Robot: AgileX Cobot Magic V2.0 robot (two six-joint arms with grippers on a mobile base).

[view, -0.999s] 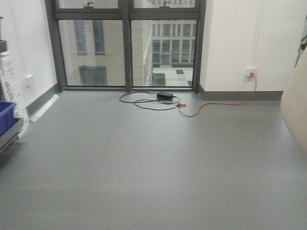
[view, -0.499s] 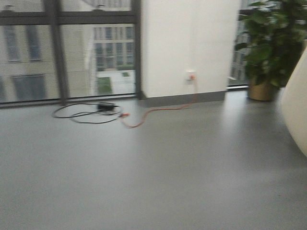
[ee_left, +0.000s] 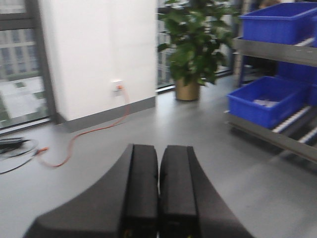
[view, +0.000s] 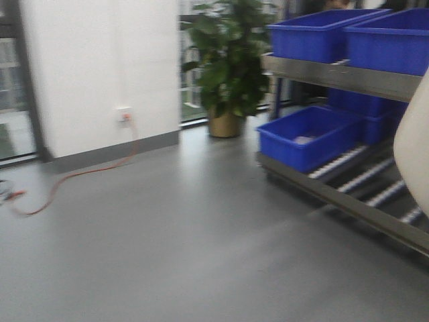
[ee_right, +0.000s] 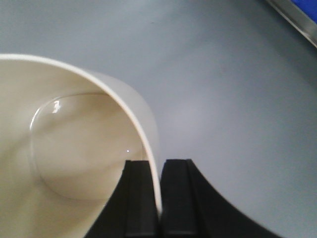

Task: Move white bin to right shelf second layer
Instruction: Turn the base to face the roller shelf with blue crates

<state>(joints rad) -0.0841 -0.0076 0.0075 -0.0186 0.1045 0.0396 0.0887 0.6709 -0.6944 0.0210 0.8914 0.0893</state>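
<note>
since the earlier frames, our front view has swung rightward: the orange cable (view: 80, 173) sits at the left edge, and the potted plant (view: 224, 60) and the steel shelf (view: 335, 199) with its blue crates (view: 308, 137) have come into view on the right. the white bin (view: 414, 161) shows only as a cream edge at the far right, carried clear of the floor. in the right wrist view, the right gripper (ee_right: 157, 168) is clamped on the bin's rim, one finger inside the wall and one outside. the left gripper (ee_left: 159, 153) is closed on nothing, its fingers pressed together. we judge the pickup done and the approach under way, with the bin well apart from the shelf. what is left is to close in, find the second layer, set the bin down and release it. roller lanes (view: 365, 176) show on the lower tier, but we cannot tell how the tiers are counted.
</note>
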